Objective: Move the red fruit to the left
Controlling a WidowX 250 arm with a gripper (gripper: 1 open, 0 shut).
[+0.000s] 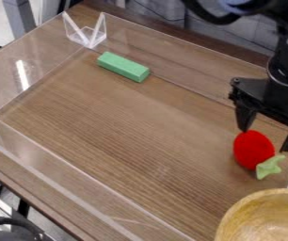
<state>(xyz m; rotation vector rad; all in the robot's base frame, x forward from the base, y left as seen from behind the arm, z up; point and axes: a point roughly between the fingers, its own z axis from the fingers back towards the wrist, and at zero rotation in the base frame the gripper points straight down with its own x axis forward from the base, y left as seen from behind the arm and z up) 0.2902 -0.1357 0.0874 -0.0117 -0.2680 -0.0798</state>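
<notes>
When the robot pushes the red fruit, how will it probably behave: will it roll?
The red fruit has a rounded body, so it may roll a little if pushed. It narrows toward the leafy cap, so it would probably turn in a curve, not straight. The cap's points spread outward and might slow the rolling.

Wooden counter (121, 127), light brown, seen from above at an angle. Green rectangular block (122, 66) laid flat toward far side. Red fruit (252, 150) with light green leafy cap set down near right edge, cap toward lower right. Round yellowish-tan bowl (270, 222) placed at lower right corner, partly cut off by view. Clear angular object (87, 31) seen at far left.
</notes>
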